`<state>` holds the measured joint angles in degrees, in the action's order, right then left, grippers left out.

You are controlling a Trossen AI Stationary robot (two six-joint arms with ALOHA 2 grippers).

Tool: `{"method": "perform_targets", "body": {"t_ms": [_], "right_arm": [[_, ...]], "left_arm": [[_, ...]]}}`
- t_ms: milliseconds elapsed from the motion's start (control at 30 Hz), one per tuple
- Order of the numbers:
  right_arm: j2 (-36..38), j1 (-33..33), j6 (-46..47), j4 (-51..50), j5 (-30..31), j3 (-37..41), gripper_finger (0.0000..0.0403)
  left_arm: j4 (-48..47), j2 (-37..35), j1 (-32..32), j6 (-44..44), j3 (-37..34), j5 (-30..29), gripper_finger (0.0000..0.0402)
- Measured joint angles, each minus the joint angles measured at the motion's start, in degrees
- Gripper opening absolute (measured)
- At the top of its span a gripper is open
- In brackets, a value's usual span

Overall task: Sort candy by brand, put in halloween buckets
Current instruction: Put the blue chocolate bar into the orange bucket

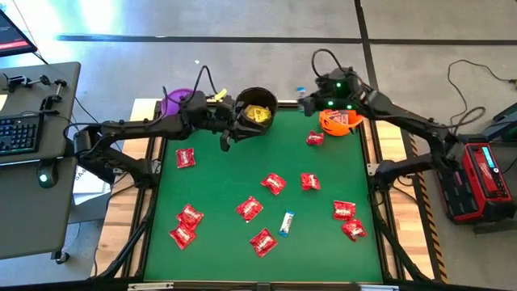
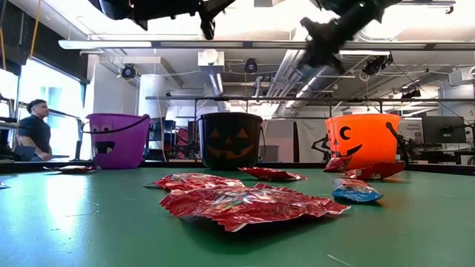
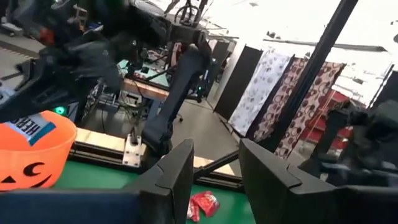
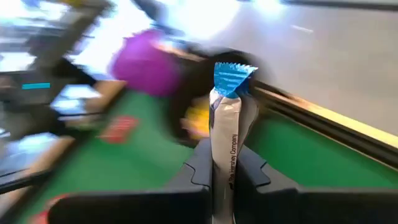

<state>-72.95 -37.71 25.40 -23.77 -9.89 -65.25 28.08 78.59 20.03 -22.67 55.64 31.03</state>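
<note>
Two grippers busy: right gripper (image 4: 221, 171) clamps white-and-blue bar (image 4: 225, 124) near orange bucket (image 1: 339, 121), you drop it there; left gripper (image 3: 214, 180) parted, empty, over black bucket (image 1: 256, 105)

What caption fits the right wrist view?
Right gripper holds a white-and-blue bar upright.
</note>
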Motion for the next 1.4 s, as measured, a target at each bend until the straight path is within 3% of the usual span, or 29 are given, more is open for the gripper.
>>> {"method": "perform_targets", "body": {"t_ms": [200,433,633,967,1400], "right_arm": [[1.5,-6.6,-3.1,-18.7,12.4,0.0,0.0008],[-0.8,-13.4,-6.1,-26.7,21.0,0.6,0.0008],[-3.6,-18.1,-7.9,-27.0,21.4,0.6,0.0008],[-9.1,-20.2,-10.0,-27.0,20.8,0.6,0.002],[-9.5,-20.5,-10.7,-29.1,20.8,0.1,0.015]], "left_arm": [[-1.2,0.0,0.0,0.3,0.0,0.0,0.0122],[-1.3,0.0,0.0,0.3,0.0,-0.3,0.0122],[-1.3,0.0,0.0,0.3,0.0,-2.1,0.0122],[-1.3,0.0,0.0,0.3,0.0,-2.9,0.0122],[-1.4,0.0,0.0,0.3,0.0,-3.0,0.0122]]}}
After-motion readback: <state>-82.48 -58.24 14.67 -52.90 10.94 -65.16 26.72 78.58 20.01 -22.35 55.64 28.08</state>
